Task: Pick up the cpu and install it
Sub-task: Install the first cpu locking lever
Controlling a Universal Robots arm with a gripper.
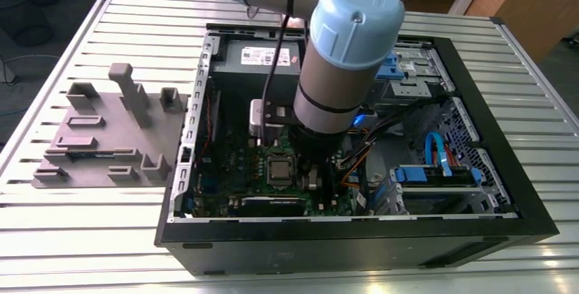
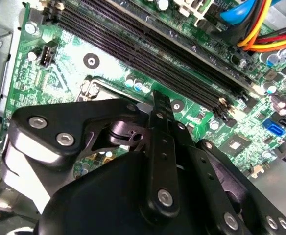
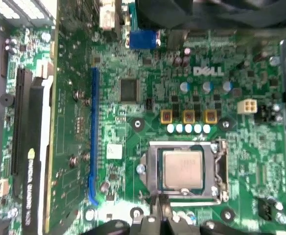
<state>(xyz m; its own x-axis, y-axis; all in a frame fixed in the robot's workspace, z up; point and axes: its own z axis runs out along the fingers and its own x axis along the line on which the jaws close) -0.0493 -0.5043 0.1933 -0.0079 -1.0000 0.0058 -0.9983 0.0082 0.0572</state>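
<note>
The cpu (image 3: 182, 169), a small silver-grey square, lies flat inside the metal-framed socket (image 3: 155, 169) on the green motherboard (image 3: 133, 63). In the exterior view the socket with the cpu (image 1: 278, 170) sits near the middle of the open computer case, just to the exterior view's left of the arm's lower end. My gripper (image 3: 161, 208) hovers at the socket's edge, beside the chip, with its dark fingers together and nothing between them. In the second wrist view the gripper (image 2: 156, 98) points down at the board beside the socket's corner (image 2: 90, 90).
The black case walls (image 1: 186, 172) ring the board closely. A grey fixture block plate (image 1: 108, 138) stands on the slatted table at the exterior view's left. Blue cables and a drive cage (image 1: 438, 169) fill the case's right part. Memory slots (image 2: 148, 44) and an expansion card (image 3: 28, 147) flank the socket.
</note>
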